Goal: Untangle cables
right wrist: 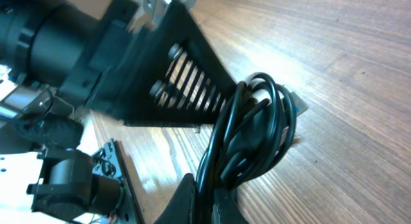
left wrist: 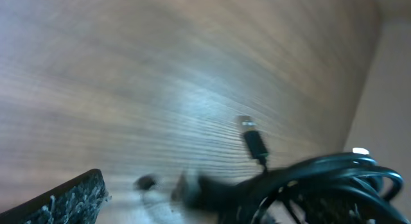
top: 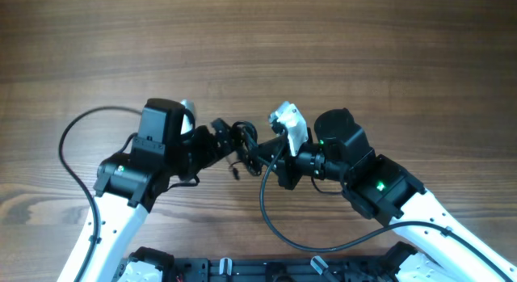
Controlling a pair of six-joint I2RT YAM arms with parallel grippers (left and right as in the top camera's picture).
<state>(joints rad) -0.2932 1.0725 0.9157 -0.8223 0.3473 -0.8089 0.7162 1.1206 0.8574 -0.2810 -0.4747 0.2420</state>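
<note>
Status: task in an early stage, nothing separated that I can confirm.

Location of the work: the cables [top: 242,145] hang as 1 dark bunch above the middle of the table [top: 363,39], between the 2 arms, which meet there nose to nose.

Right gripper [right wrist: 205,197]: jaws closed on the cables. In the right wrist view the black loops rise straight out of the pinch between the 2 fingers and fan into a coil above the wood.

Left gripper [top: 220,135]: jaws apart, holding nothing as far as I can read. In the left wrist view 1 textured pad [left wrist: 64,198] stands in the far lower corner, clear of the bunch. The other finger is partly hidden behind the loops, so I rate this finding as probable, not certain. That view is blurred.

Done so far: 1 plug end [left wrist: 255,142] hangs free above the wood, its lead running back into the loops. I see no strand laid out on its own.

Left to do: the whole bunch. The loops overlap and cross one another, and I cannot count the strands in it.

Judgement: with the right side anchoring the bunch, the left needs a fresh hold on a single strand. The free plug end looks the likeliest candidate to draw out.

Risk: a hard pull may tighten the crossings rather than open them.
</note>
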